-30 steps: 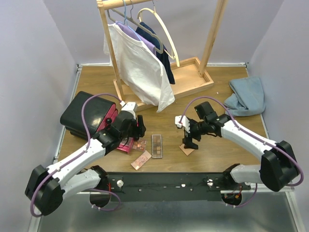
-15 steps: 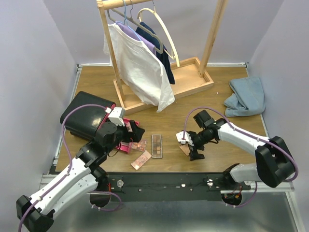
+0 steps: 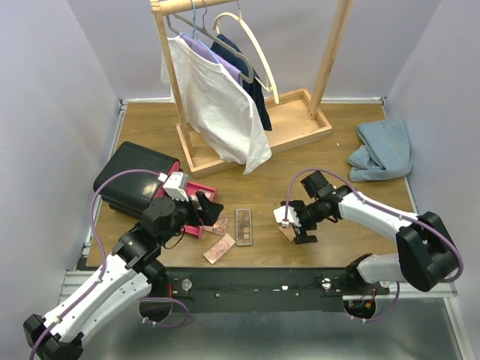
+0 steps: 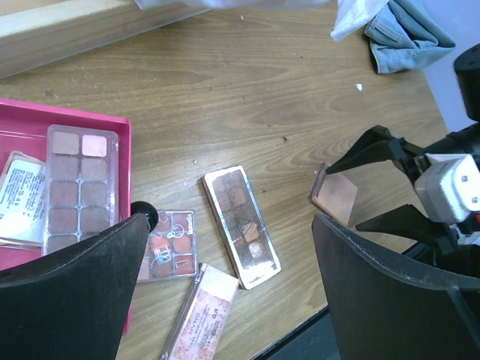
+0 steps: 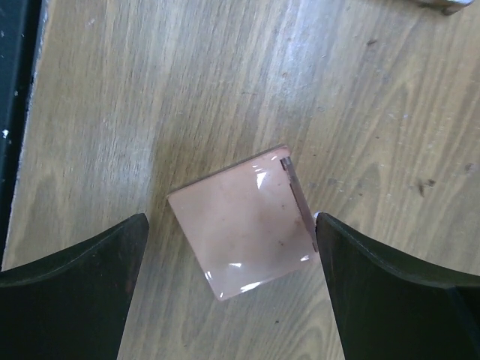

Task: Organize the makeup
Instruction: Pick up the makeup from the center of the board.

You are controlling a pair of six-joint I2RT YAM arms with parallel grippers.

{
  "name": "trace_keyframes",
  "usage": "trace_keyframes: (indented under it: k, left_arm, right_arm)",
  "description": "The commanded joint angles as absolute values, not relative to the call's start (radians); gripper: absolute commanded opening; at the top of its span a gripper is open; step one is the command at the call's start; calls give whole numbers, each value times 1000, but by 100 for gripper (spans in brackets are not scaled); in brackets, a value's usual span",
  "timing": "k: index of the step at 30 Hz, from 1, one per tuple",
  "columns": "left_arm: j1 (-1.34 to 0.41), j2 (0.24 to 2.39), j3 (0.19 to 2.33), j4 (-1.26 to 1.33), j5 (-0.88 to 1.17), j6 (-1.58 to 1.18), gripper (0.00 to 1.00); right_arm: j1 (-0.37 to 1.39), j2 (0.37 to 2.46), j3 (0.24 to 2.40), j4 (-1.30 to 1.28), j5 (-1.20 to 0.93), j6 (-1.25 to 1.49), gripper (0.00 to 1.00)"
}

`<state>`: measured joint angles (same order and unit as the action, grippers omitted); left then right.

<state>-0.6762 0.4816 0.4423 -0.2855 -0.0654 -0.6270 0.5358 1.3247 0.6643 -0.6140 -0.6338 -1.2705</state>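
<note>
- Surveying from the top external view: the makeup lies on the near half of the table. One palette sits in the pink drawer (image 3: 196, 189) pulled out of the black case (image 3: 131, 180). Three flat pieces lie loose just right of that drawer, and the peach compact (image 3: 289, 233) lies apart, further right.
- The left gripper (image 3: 206, 204) hangs over the drawer's right edge with its fingers spread wide and nothing in them.
- The right gripper (image 3: 300, 227) is low over the peach compact, fingers also wide and empty.
- Left wrist view: a ten-pan palette (image 4: 81, 187) rests inside the drawer beside a white card (image 4: 19, 201).
- On the wood just right of the drawer lie a small clear palette (image 4: 171, 246), a dark-framed palette (image 4: 241, 225) and a pale long box (image 4: 201, 311).
- Writing: the long box carries a line of print, and the card is also printed. Both are too small to read with confidence.
- Right wrist view: the peach compact lies flat between the two spread fingers, turned diagonally to them and touching neither.
- Step in hand, as judged: pick-up of the compact by the right arm.
- Next move, as judged: lower and close on two opposite edges. The diagonal lie suggests turning the wrist first, or the thin lid may slip out.
</note>
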Motion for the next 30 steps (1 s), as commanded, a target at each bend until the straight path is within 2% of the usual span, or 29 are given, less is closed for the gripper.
trace_keyframes:
  k: [1,8,15,26,29,30]
  left_arm:
    - [-676,488,436,-282,-34,-632,99]
    - [-677,500,433,-268,-18,-627,99]
    - [-678,537,436,-247,26,-627,99]
    - [-678,563,408,-149,182,-638,99]
    - [-676,580,405,-129,196,-641,99]
    - [-676,583,403,-130,198,-641,99]
  right_arm:
    - [554,1405,673,-586,-586,-1319,100]
    - [561,1462,667,-568,-546,-1282,99]
    - [560,1531,713,-549,-493,-1164,88]
    - [560,1575,726,-522,-403,-1069,77]
    - [560,1554,730,-512,-385,-1034,89]
    - [560,1548,732,-508,-364,-1022,100]
